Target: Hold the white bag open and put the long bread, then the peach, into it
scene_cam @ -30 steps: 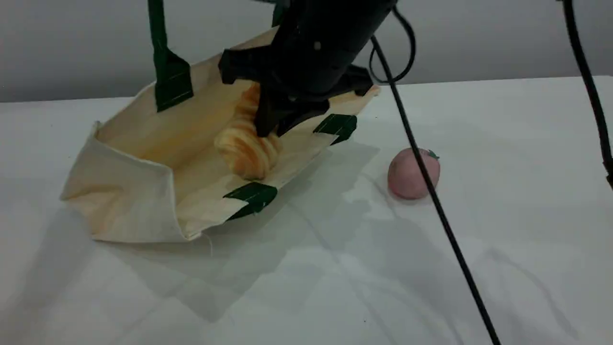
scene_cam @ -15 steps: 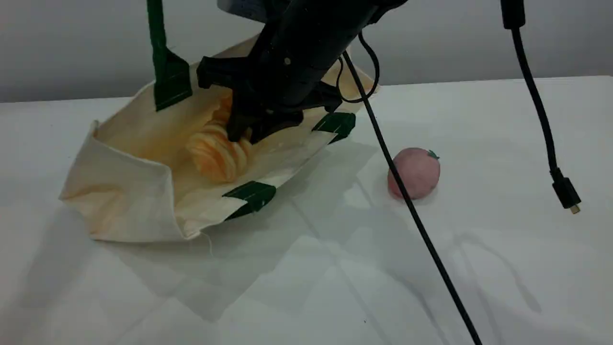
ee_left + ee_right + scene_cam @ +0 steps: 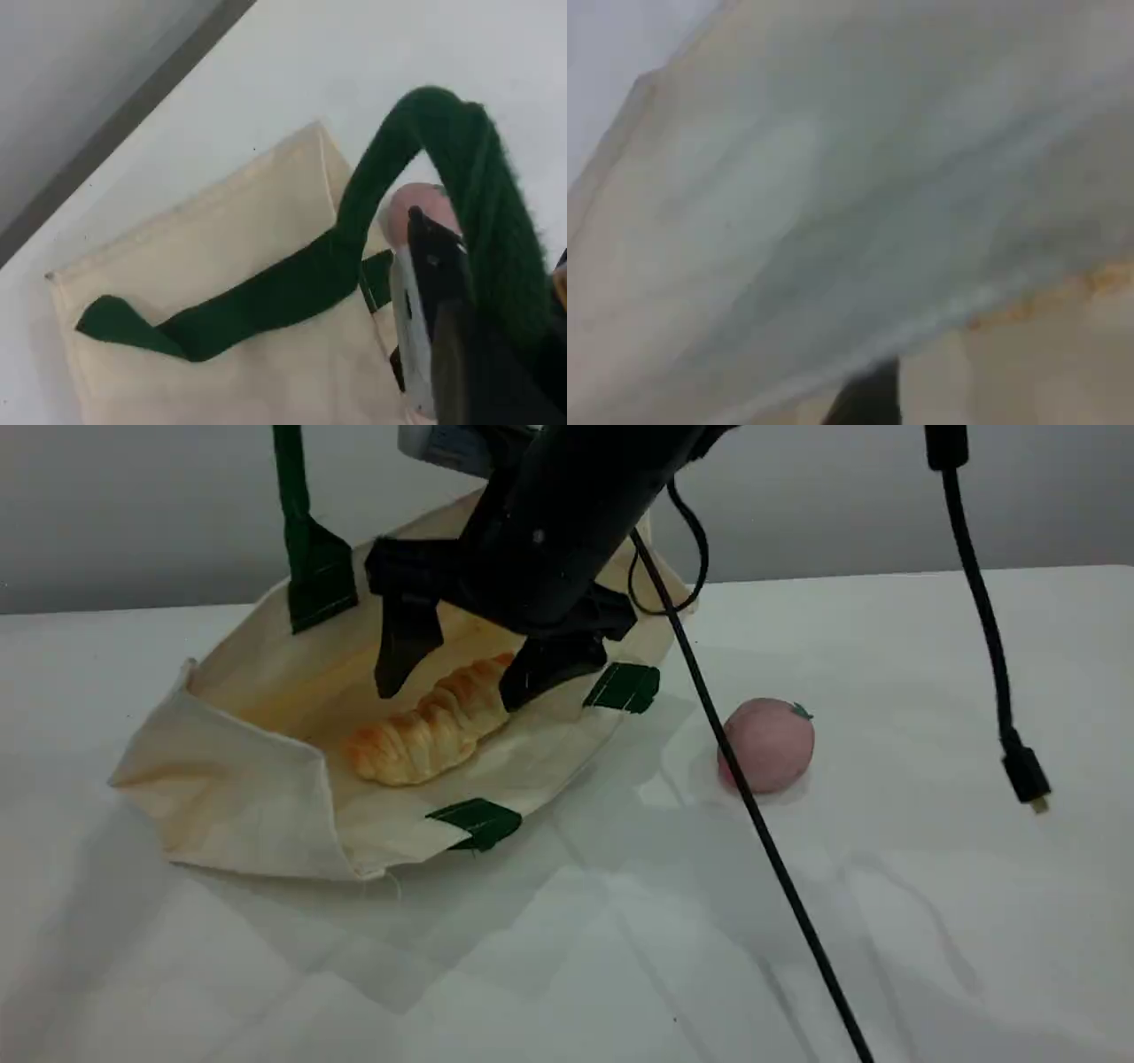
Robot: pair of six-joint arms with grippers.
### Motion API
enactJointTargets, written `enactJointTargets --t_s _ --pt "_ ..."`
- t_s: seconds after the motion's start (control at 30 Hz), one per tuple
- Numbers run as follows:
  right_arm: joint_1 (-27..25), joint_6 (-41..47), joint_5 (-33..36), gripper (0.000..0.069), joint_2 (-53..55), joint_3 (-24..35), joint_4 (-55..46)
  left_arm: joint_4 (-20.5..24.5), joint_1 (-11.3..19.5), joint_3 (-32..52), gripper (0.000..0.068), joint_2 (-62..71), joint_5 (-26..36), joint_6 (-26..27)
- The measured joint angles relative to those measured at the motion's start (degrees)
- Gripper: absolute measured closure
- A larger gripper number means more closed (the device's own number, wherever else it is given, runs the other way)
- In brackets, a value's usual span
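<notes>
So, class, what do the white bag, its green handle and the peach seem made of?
White bag: matte woven canvas, probably; it creases and folds. Green handle: fuzzy woven webbing, it seems. Peach: likely foam or plastic; dull, even pink skin.

green handle (image 3: 290, 478) cut by top edge, peach (image 3: 780, 744) partly behind cable (image 3: 800, 908)
</notes>
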Motion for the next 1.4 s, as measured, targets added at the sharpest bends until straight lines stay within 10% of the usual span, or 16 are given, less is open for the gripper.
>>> enactJointTargets --t_s 0.67,1.4 --pt "-2.0 12.3 28.8 0.0101 -4.2 -13.9 -34.9 0.0 0.0 0.0 0.0584 0.0 -0.1 0.0" --pt "-9.1 3.0 25.8 0.0101 -0.5 -13.0 -41.7 0.2 0.1 0.0 0.0584 0.0 -0.1 0.0"
